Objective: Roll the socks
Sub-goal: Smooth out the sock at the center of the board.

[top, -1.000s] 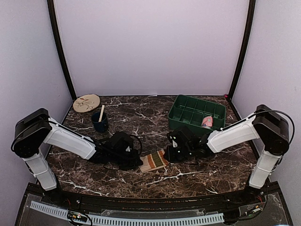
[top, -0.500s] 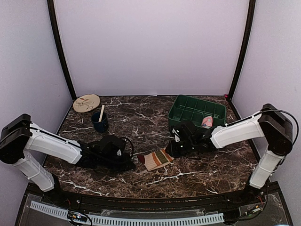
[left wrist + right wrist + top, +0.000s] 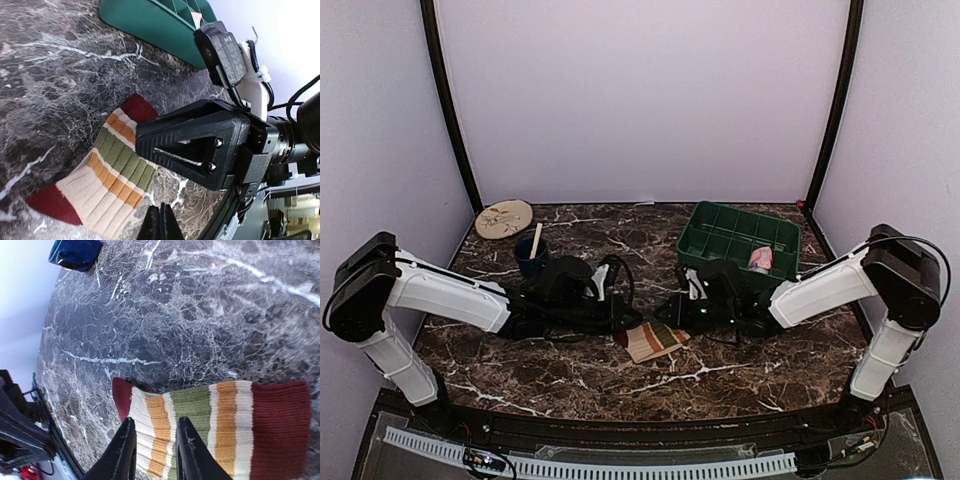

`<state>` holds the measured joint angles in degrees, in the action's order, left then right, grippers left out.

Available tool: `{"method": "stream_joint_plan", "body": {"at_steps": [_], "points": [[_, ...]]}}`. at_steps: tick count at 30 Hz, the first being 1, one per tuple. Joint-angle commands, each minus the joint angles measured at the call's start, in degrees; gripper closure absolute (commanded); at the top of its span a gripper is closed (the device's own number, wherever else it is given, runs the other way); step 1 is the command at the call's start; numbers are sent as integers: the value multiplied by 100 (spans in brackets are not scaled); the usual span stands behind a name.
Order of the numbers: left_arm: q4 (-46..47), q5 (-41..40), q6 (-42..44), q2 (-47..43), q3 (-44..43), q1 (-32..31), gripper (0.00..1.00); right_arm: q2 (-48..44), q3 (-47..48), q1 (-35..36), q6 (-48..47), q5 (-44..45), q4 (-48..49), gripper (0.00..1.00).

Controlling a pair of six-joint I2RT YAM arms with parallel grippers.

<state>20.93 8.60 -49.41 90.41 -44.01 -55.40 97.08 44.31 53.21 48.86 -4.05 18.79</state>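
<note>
We note the left fingers (image 3: 150, 226) pressed fully together, holding nothing we can see, tips just beside the striped sock (image 3: 655, 340), which lies flat and unrolled on the tabletop (image 3: 620, 250) between the arms: ribbed cream with orange and green stripes, dark red ends. The right fingers (image 3: 124, 450) stand partly apart above it, gripping nothing, so we judge the roll not yet begun; next, one end needs pinching and turning over itself. The pink sock (image 3: 760, 260) sits bunched in the green tray (image 3: 692, 240), far right.
</note>
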Motion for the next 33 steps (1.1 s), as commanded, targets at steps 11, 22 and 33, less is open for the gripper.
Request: {"method": "stream_joint_plan", "body": {"at_steps": [11,22,33], "points": [[1203,1369,335,1269,32,385,100,1255,-674,120,1606,-463,3152,74],[-107,799,276,1780,-645,512,99,1717,-764,196,1804,-491,3346,74],[-1764,283,-393,2275,-1046,747,100,1410,-592,242,1612,45,1882,75]]}}
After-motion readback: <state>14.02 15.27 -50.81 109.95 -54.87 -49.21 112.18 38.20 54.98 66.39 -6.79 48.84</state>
